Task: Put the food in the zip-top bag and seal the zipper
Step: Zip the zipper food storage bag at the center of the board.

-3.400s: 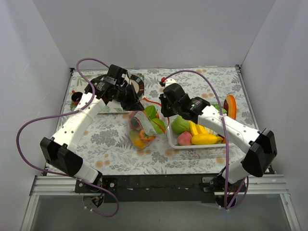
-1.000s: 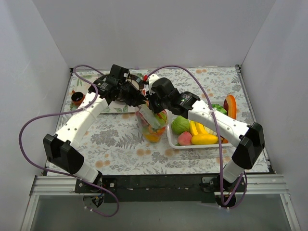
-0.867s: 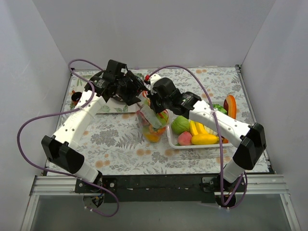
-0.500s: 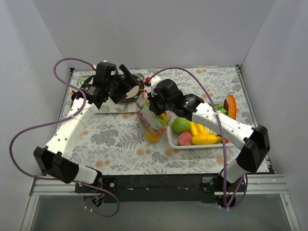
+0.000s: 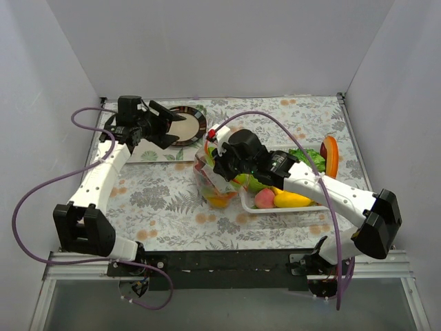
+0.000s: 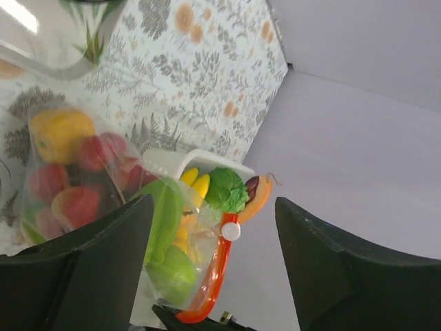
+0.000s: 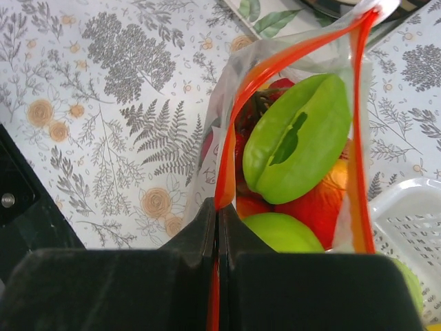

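The right gripper [image 7: 218, 210] pinches 1 side of the zipper [image 7: 222, 181], apparently to hold the unsealed zip-top bag [image 5: 215, 185] upright just beside the white basket [image 5: 275, 209] so its food [image 7: 296, 138] cannot spill, while the left gripper [image 5: 169, 125] hangs spread and empty near the plate [image 5: 189, 124].

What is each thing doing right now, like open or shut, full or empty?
Clear crinkly zip-top bag: stuffed with toy food, held by its top edge.
Orange-red zipper strip: not sealed, sides apart beyond the pinch.
White plastic basket: holds more toy food.
Left gripper: open, empty.
Right gripper: shut on the zipper strip.
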